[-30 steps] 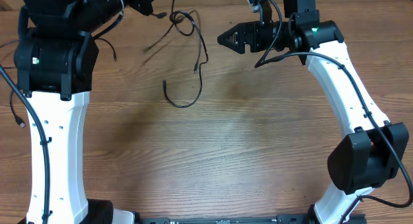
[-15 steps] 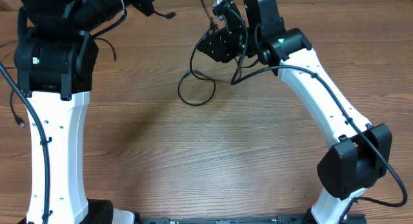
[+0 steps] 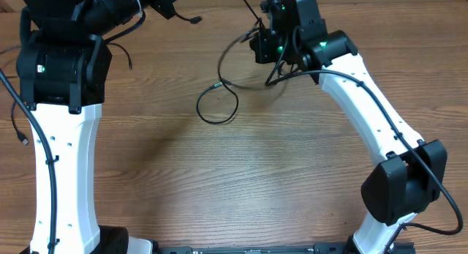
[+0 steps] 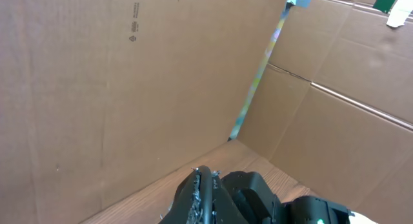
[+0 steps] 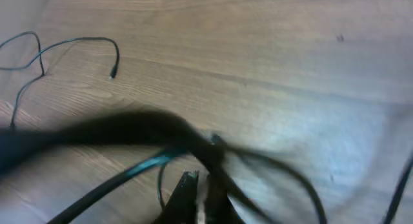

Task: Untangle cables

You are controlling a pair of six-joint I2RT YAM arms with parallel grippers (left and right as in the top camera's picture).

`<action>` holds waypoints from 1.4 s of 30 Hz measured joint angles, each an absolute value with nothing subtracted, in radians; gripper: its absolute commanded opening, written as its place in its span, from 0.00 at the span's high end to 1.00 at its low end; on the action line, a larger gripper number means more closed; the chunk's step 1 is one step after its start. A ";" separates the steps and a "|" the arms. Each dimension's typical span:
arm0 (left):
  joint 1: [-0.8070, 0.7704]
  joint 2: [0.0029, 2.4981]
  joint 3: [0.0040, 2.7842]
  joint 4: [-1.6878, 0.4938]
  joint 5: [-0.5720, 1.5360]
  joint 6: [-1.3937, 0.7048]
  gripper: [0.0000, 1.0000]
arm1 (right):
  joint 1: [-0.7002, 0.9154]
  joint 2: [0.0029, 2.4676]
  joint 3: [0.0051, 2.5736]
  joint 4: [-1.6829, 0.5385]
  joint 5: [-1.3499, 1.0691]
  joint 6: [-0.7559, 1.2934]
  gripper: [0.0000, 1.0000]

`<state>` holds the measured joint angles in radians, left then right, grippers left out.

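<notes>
While the overhead view shows the cables looped on the table, the right wrist view shows the right gripper pinched shut on one strand, and the left gripper sits closed.

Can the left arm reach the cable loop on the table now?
Probably yes: the cable loop lies on bare table, nothing over it, right hand gripping that cable beyond it. But the left hand is shut and aimed at the cardboard wall, so it must swing down first.
</notes>
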<state>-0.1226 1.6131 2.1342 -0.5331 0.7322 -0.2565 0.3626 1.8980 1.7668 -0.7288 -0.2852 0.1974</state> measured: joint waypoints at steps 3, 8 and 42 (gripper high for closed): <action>-0.123 1.613 2.134 -0.533 0.730 -0.257 0.96 | 0.346 1.878 1.766 -0.760 -0.318 0.247 0.72; -0.123 1.613 2.134 -0.530 0.731 -0.252 0.96 | 0.300 1.778 1.766 -0.804 -0.398 0.410 0.56; -0.131 1.613 2.134 -0.506 0.745 -0.267 0.96 | 0.456 1.720 1.766 -0.891 -0.314 1.332 0.22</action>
